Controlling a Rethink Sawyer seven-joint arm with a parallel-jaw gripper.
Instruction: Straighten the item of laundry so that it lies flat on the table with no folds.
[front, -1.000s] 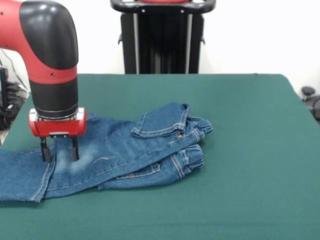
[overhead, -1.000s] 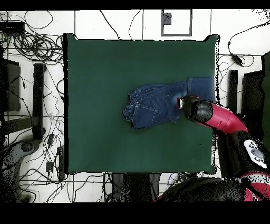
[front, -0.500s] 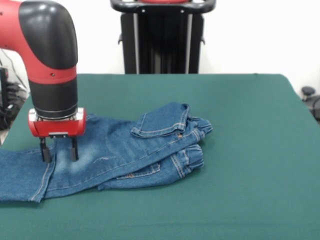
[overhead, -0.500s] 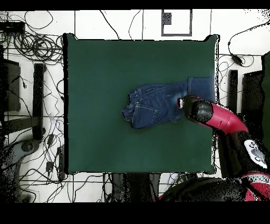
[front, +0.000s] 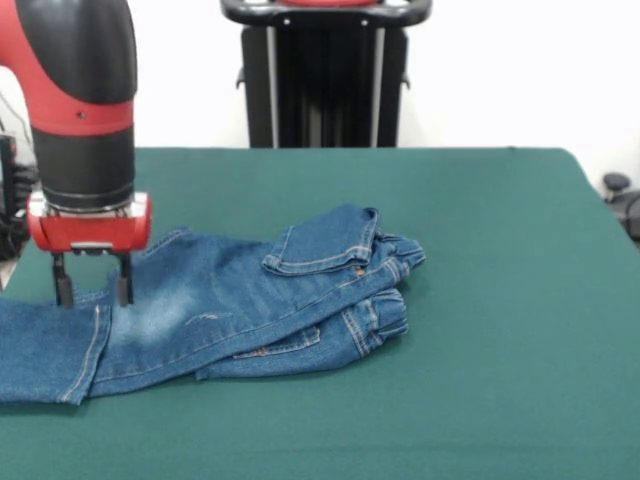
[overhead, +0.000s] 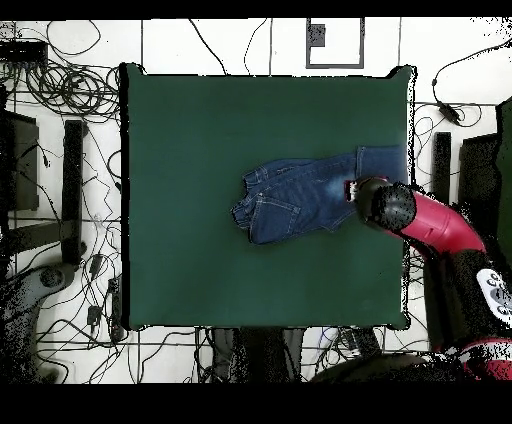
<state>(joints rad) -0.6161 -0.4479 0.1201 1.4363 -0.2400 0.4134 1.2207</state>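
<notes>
The blue denim jeans (front: 250, 300) lie on the dark green table (front: 480, 250), left of its middle. The waist end is bunched and folded over at the right, with a pocket flap turned up. The legs stretch left, one over the other, to the table's left edge. My gripper (front: 92, 291) is open and empty, its fingers pointing down just above the leg near the hem. In the overhead view the jeans (overhead: 295, 197) lie right of the middle of the table (overhead: 200, 150), and the gripper (overhead: 352, 189) is over their right end.
The robot's black pedestal (front: 325, 75) stands behind the table's far edge. Cables (overhead: 60, 80) and stands lie on the floor round the table. The jeans' leg end reaches the table's edge on the arm's side.
The gripper has risen and moved left in the front view, toward the leg's hem. It stays open. The jeans have not moved.
</notes>
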